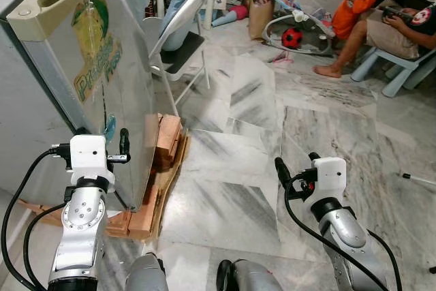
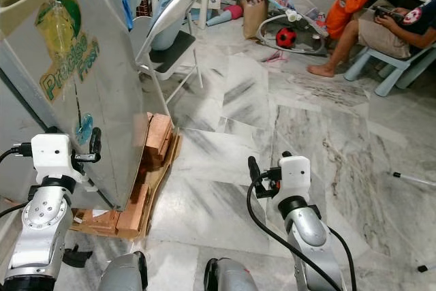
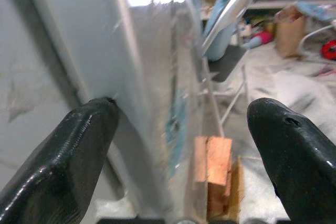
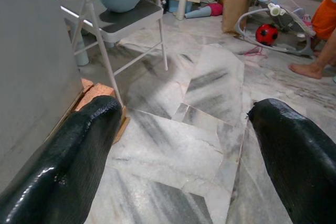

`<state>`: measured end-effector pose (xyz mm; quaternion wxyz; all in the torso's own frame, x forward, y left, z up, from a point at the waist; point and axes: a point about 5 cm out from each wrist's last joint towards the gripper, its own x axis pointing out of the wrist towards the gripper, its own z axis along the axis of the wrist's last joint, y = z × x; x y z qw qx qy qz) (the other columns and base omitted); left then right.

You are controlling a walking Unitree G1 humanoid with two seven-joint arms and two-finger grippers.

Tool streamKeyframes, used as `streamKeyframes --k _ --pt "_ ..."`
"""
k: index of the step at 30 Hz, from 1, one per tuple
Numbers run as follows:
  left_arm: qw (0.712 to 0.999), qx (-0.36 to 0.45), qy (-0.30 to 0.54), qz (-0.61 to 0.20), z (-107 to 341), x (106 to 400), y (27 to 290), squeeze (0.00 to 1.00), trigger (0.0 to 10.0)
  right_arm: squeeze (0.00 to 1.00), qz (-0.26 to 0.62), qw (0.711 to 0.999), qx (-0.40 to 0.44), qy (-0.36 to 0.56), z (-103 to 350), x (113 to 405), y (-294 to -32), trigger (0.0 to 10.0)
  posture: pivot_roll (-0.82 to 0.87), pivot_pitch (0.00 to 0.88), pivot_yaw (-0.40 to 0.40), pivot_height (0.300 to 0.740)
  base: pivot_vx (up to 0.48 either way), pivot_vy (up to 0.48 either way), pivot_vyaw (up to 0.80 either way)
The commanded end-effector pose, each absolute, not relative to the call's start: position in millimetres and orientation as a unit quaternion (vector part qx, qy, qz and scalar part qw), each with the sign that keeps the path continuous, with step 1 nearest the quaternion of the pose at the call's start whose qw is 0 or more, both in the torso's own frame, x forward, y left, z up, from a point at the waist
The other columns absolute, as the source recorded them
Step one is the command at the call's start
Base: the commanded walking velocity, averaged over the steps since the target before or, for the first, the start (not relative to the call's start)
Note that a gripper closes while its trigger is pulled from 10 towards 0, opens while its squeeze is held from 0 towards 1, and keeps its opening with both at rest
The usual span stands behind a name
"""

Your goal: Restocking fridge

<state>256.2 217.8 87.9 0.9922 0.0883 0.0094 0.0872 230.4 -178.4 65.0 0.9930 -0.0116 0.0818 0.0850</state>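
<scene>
The grey fridge [image 1: 102, 66] stands at the left, door shut, with a green and yellow sticker [image 1: 95, 46] on its front. Wooden blocks [image 1: 163, 144] raise it off the floor. My left gripper [image 1: 102, 138] is open at the fridge's lower front corner. In the left wrist view its fingers [image 3: 68, 150] stand either side of the fridge's vertical edge [image 3: 142, 103] without touching it. Over the marble floor [image 1: 238, 168], to the right of the fridge, my right gripper [image 1: 298, 163] is open and holds nothing; its fingers [image 4: 294, 150] are wide apart.
A white folding chair [image 1: 180, 39] stands just beyond the fridge. At the back right, people [image 1: 381, 18] sit on low seats beside a baby bouncer with a red ball [image 1: 293, 37]. A thin white stick [image 1: 417, 179] lies on the floor at the right.
</scene>
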Motion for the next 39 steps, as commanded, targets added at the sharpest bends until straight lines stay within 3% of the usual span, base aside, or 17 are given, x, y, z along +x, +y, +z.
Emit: streamKeyframes --k 1,10,18,19,21,22,24,25,28,30,33,39 --pt "0.990 0.085 0.031 0.105 81.3 258.6 222.5 0.00 10.0 0.00 0.084 0.993 -0.016 0.086 65.0 229.4 -182.6 10.0 0.00 0.120 -0.097 0.740 0.000 0.000 0.00" --pt "0.991 0.079 0.018 0.109 85.5 266.6 223.4 0.00 10.0 0.00 0.080 0.993 -0.019 0.090 64.8 224.2 -186.1 10.0 -0.01 0.124 -0.096 0.740 0.000 0.000 0.00" --pt "0.999 0.046 0.001 0.026 91.4 291.3 185.7 0.00 10.0 0.00 0.088 0.990 -0.024 0.104 59.2 223.1 -186.4 10.0 -0.01 0.123 -0.100 0.740 0.000 0.000 0.00" --pt "0.999 0.042 -0.002 0.005 93.7 295.4 176.2 0.00 10.0 0.00 0.089 0.989 -0.028 0.110 57.1 221.8 -187.3 10.0 -0.01 0.123 -0.100 0.740 0.000 0.000 0.00" --pt "0.995 0.032 -0.026 -0.093 107.0 308.0 130.1 0.00 10.0 0.00 0.085 0.987 -0.037 0.133 48.7 216.0 -192.7 10.0 0.00 0.118 -0.105 0.740 0.000 0.000 0.00" --pt "0.987 0.005 -0.039 -0.154 116.2 310.3 92.6 0.00 10.0 0.00 0.082 0.985 -0.043 0.145 44.1 212.0 -196.1 10.0 0.00 0.118 -0.107 0.740 0.000 0.000 0.00" --pt "0.976 -0.010 -0.043 -0.212 120.5 306.0 62.3 0.00 10.0 0.00 0.079 0.985 -0.044 0.150 41.9 210.0 -197.6 10.0 0.01 0.115 -0.110 0.740 0.000 0.000 0.00" --pt "0.958 -0.004 -0.057 -0.282 125.4 296.9 33.7 0.00 10.0 0.00 0.078 0.984 -0.040 0.152 40.3 208.5 -197.7 10.0 0.00 0.111 -0.105 0.740 0.000 0.000 0.00" --pt "0.930 -0.011 -0.079 -0.360 136.8 284.8 -6.1 0.00 10.0 0.00 0.073 0.986 -0.035 0.146 40.0 207.1 -198.6 10.0 -0.01 0.105 -0.100 0.740 0.000 0.000 0.00" --pt "0.927 -0.013 -0.094 -0.362 144.1 287.4 -15.7 0.00 10.0 0.00 0.062 0.988 -0.032 0.138 41.7 206.4 -201.5 10.0 -0.03 0.102 -0.095 0.740 0.000 0.000 0.00" --pt "0.942 -0.009 -0.092 -0.321 142.5 300.5 -3.3 0.00 10.0 0.00 0.055 0.990 -0.028 0.130 43.4 203.3 -203.3 10.0 -0.03 0.100 -0.090 0.740 0.000 0.000 0.00" --pt "0.968 0.021 -0.089 -0.234 137.5 317.9 51.9 0.00 10.0 0.00 0.061 0.991 -0.019 0.117 43.6 202.5 -199.2 10.0 -0.01 0.099 -0.086 0.740 0.000 0.000 0.00"
